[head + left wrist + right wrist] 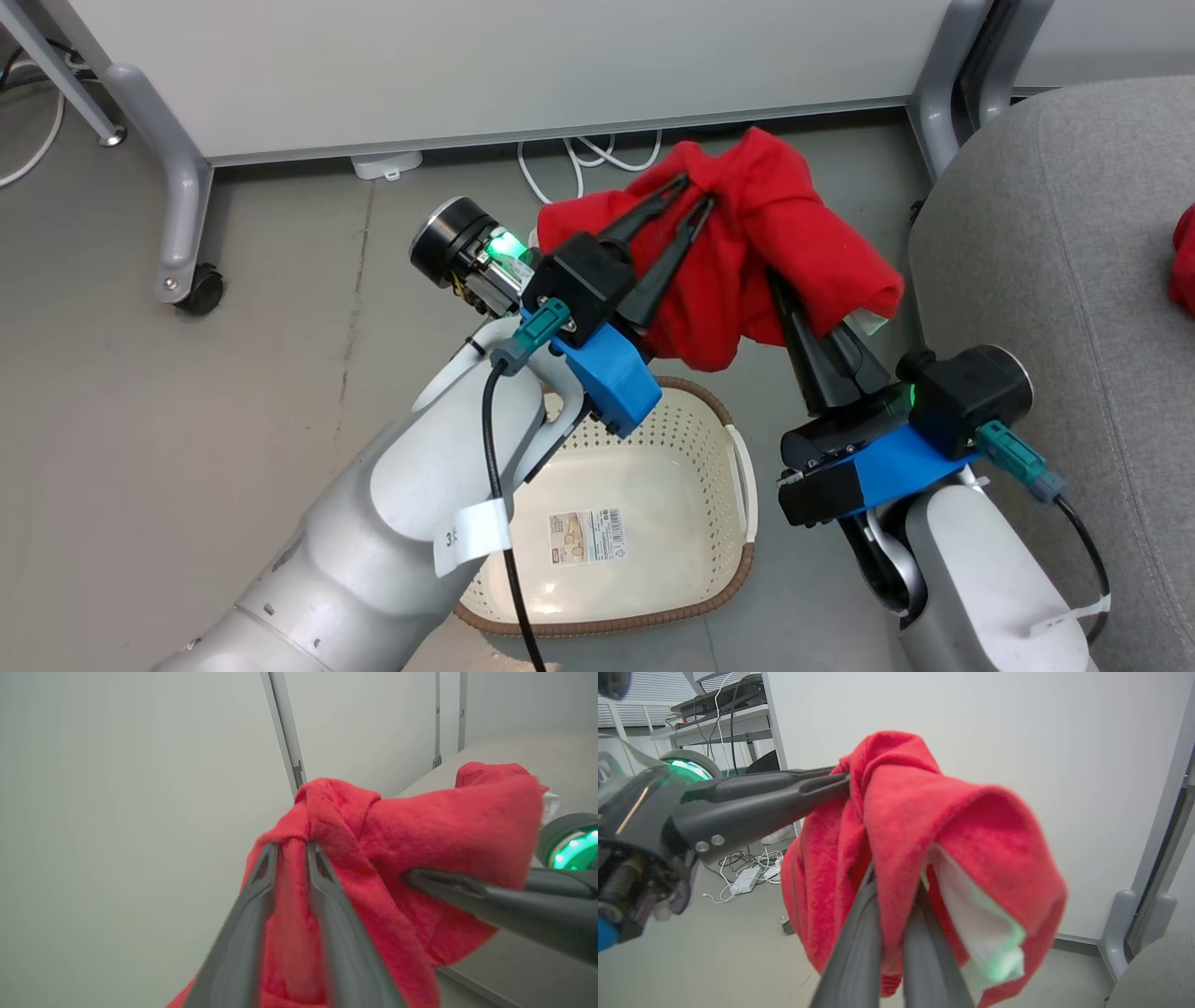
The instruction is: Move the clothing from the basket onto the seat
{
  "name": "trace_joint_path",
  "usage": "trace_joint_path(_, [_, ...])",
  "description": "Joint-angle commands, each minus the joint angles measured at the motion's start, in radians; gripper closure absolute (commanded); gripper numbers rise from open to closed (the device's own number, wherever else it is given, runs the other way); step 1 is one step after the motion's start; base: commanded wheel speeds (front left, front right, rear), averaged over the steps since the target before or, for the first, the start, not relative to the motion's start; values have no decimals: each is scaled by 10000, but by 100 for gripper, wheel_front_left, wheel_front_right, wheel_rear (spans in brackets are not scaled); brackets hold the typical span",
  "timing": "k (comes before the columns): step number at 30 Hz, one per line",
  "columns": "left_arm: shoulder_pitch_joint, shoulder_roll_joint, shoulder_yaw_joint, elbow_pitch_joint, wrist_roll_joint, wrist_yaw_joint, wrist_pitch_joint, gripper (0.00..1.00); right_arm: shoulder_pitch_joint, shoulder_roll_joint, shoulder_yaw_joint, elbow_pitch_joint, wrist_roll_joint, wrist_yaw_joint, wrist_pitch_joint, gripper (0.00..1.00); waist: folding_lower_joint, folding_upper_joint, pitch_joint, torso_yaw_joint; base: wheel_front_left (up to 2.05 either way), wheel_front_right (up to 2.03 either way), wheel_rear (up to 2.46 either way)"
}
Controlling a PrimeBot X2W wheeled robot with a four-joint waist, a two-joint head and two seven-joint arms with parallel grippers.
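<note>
A red piece of clothing (775,233) with a white inner patch hangs in the air between my two grippers, above the floor just behind the basket (719,588). My left gripper (695,191) pinches its upper left fold, fabric showing between the fingers (268,858). My right gripper (782,289) is shut on the cloth from below, its tips buried under the drape (901,788). The cream basket sits low in the head view with only a label on its floor. The grey seat (1055,233) lies to the right, another red piece (1186,261) at its far edge.
A white panel on grey metal legs (182,187) with a castor (201,289) stands behind, and white cables (579,154) lie beneath it. A second grey leg (938,103) stands close to the seat's back corner. Grey floor stretches to the left of the basket.
</note>
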Motion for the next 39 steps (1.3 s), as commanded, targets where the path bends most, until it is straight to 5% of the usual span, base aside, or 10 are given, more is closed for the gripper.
trace_joint_path(1, [100, 3, 72, -34, 77, -20, -47, 0, 15, 8, -32, -20, -32, 1, -34, 100, 0, 0, 0, 3, 0, 0, 0])
trace_joint_path(20, [249, -24, 400, -167, 475, -34, -47, 0, -134, 5, -309, -147, -185, 1, -34, 100, 0, 0, 190, -284, 0, 0, 0])
trace_joint_path(39, [202, 166, 35, -349, 769, -89, -37, 0, -463, -302, -2102, -1218, -363, 1, -34, 100, 0, 0, 1336, -2191, 0, 0, 0])
